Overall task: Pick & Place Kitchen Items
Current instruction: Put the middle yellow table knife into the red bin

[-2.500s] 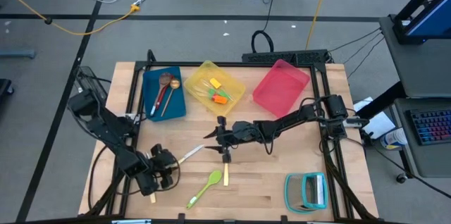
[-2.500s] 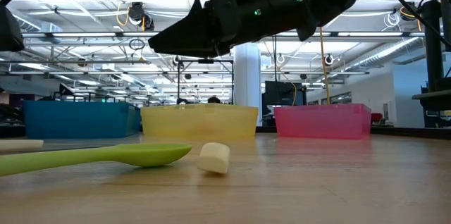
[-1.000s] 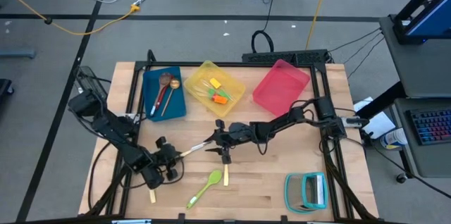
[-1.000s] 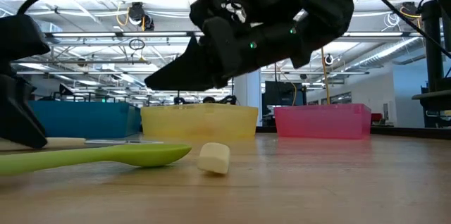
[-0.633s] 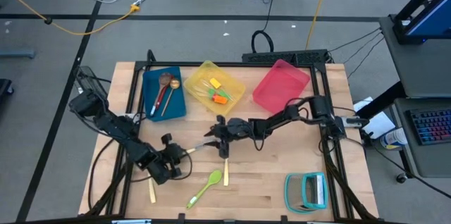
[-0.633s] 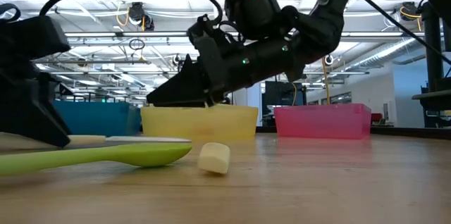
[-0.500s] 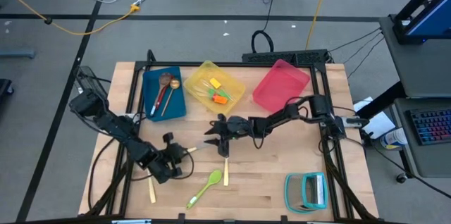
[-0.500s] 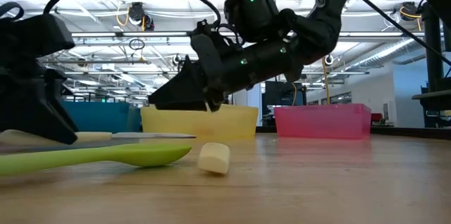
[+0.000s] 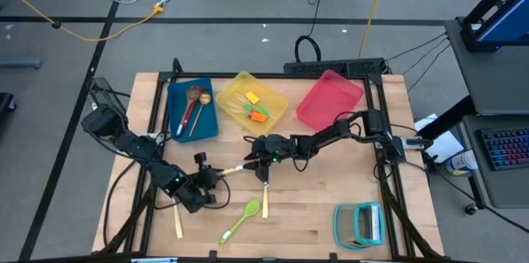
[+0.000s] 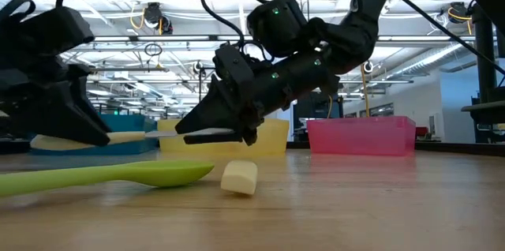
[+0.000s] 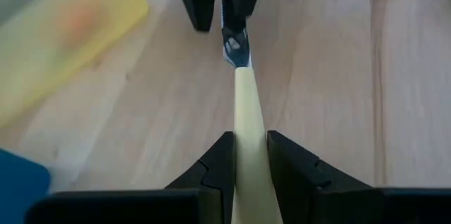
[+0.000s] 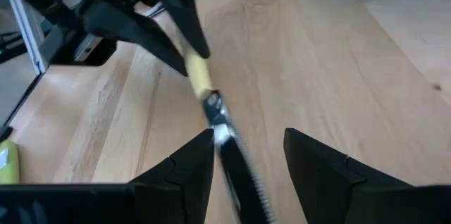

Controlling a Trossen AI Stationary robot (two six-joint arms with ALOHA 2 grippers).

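My left gripper (image 9: 216, 174) is shut on a cream-handled knife (image 9: 231, 169), held above the middle of the table. My right gripper (image 9: 250, 162) is open at the knife's other end. Its fingers stand on either side of the blade (image 12: 238, 168), which lies close to one finger (image 12: 194, 164). A lime-green spoon (image 9: 240, 220) and a cream-handled utensil (image 9: 264, 203) lie flat on the wood nearer the front edge. Another pale utensil (image 9: 178, 227) lies at the front left. My left gripper pinches the knife's cream handle (image 11: 246, 122) between its two fingers, which lie along it. The handle sticks out past the fingertips toward the table's right. The knife is lifted clear of the table, about level (image 10: 126, 136). My right gripper: I cannot tell whether a finger touches the blade.
A blue bin (image 9: 192, 110) with spoons, a yellow bin (image 9: 252, 102) with small spatulas and a pink bin (image 9: 329, 102) stand along the far side. A teal-framed rack (image 9: 361, 223) lies at the front right. Bare wood shows between the rack and the spoon.
My left gripper has lifted the knife off the table and carried it up and toward the right, blade first. My right gripper has come down, and its open fingers now stand on either side of the blade.
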